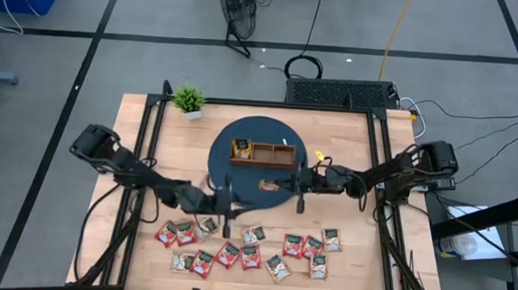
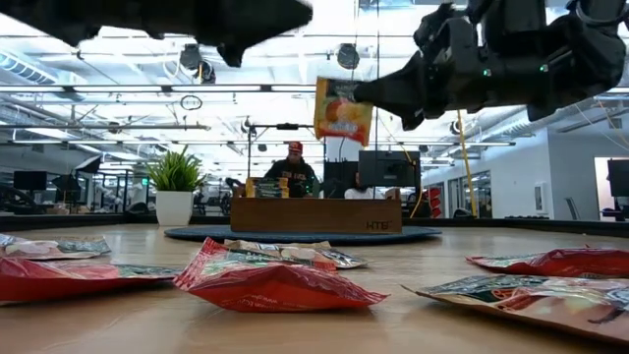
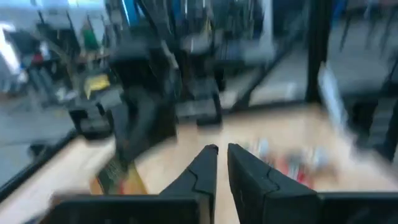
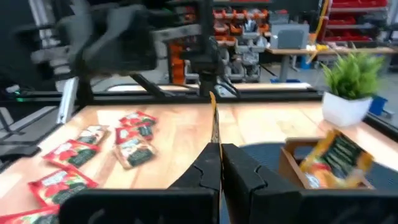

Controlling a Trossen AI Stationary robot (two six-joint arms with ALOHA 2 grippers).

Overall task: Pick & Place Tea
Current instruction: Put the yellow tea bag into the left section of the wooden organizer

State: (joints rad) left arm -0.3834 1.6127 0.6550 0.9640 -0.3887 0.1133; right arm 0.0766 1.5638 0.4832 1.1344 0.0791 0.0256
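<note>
Right gripper (image 2: 378, 93) fingers pinch an orange sachet (image 2: 343, 110) by its edge above the blue turntable; slippage likely. Left gripper (image 1: 227, 199) fingers nearly closed, empty.

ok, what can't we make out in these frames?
Left wrist view: the table sachets are too smeared to count or read.
Right wrist view: the orange sachet in the right gripper shows edge-on, so its face is hidden.
Low view: the wooden tray front wall hides its contents.
High view: the table sachets' print is too small to read.
</note>
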